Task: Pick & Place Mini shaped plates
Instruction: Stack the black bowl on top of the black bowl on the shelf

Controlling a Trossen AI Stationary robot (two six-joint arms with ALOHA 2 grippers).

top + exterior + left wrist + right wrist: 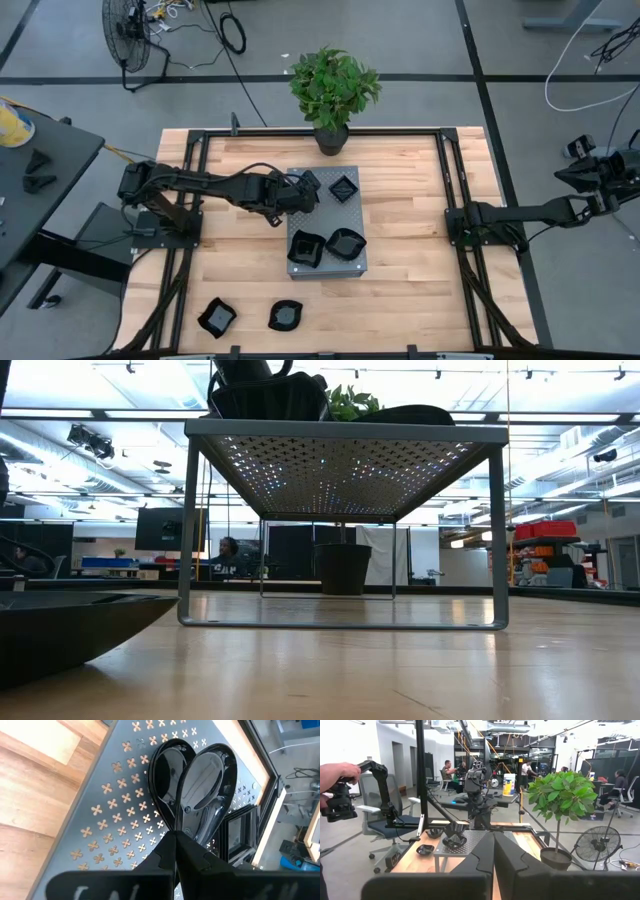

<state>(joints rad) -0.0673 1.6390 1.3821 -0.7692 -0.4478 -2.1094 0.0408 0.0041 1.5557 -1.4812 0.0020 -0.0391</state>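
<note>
Left gripper [303, 188]: mine, fingers closed on a teardrop plate [200, 790] at the far-left corner of the grey perforated stand [326, 258].
Right gripper [590, 180]: mine, closed and empty, parked off the table's right edge.
Plates on stand: more than four with the held one — stacked square plates [343, 186] far, two near.
Plates on table [420, 290]: two, near-left.
Potted plant [334, 88]: one, far edge.

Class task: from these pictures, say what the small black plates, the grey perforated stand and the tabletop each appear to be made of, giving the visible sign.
Small black plates: glossy, probably plastic or glazed ceramic; they mirror the lights.
Grey perforated stand: likely painted sheet metal; matte, thin, with punched cutouts and slim legs.
Tabletop: wood, lightly sheened; joined pale strips with grain.
</note>
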